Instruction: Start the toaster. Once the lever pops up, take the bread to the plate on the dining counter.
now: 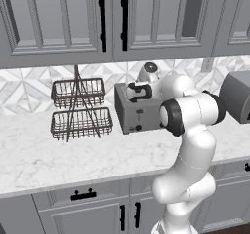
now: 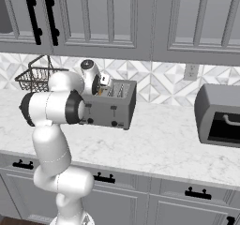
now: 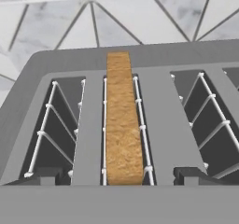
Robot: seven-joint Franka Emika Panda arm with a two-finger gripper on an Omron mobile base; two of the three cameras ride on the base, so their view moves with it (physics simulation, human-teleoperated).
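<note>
Now | fingers [image 3: 114, 175] apart, straddling grainy golden bread [image 3: 123, 125] | boxy grey metal toaster [image 3: 60, 69], wire-lined slots

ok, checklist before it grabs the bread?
1. Bread up and reachable: ok, it stands in the second slot from the left, top edge above the slot.
2. Gripper lined up: ok, the fingers flank the slice in the hand view.
3. Gripper open: ok, nothing is held.
4. Neighbouring slots of the toaster: ok, just wire guides.
5. Lever popped up: cannot tell.
6. Plate ready: cannot tell.
</note>
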